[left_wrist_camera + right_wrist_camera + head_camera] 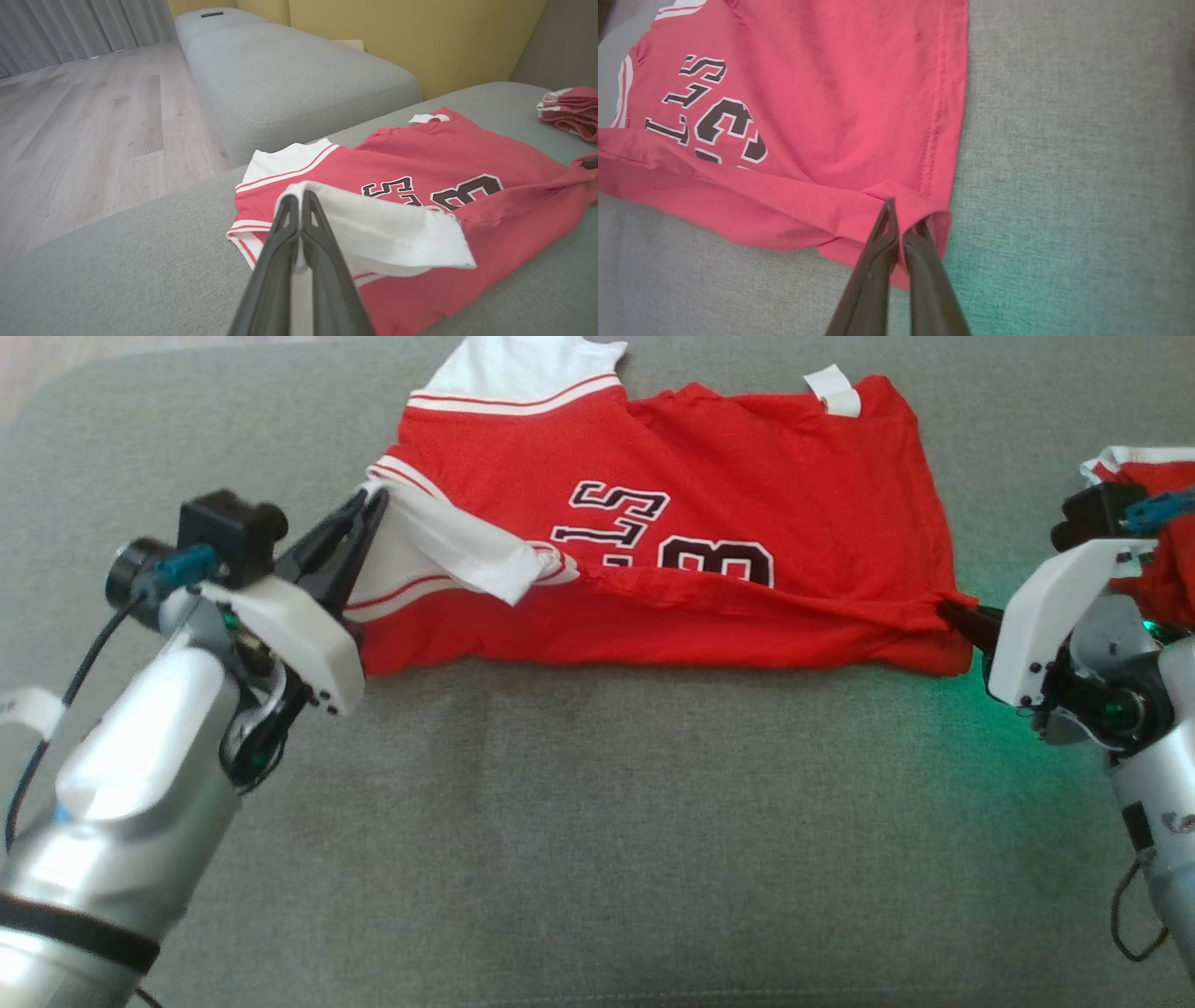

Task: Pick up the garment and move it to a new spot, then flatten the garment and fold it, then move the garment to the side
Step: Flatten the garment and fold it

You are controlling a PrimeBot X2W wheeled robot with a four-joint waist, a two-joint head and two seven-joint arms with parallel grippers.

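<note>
Jersey (747,523) lettered "LLS" lies pinched by left gripper (375,504) at sleeve (457,549), right gripper (945,609) at hem (938,523).

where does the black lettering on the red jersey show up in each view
Head view: black lettering mid-picture, just above the jersey's near fold.
Left wrist view: lettering right of centre, beyond the white sleeve that the left gripper pinches.
Right wrist view: lettering at left, up-left of the right gripper pinching the hem.
Shared landmark: the red fold below the lettering.
</note>
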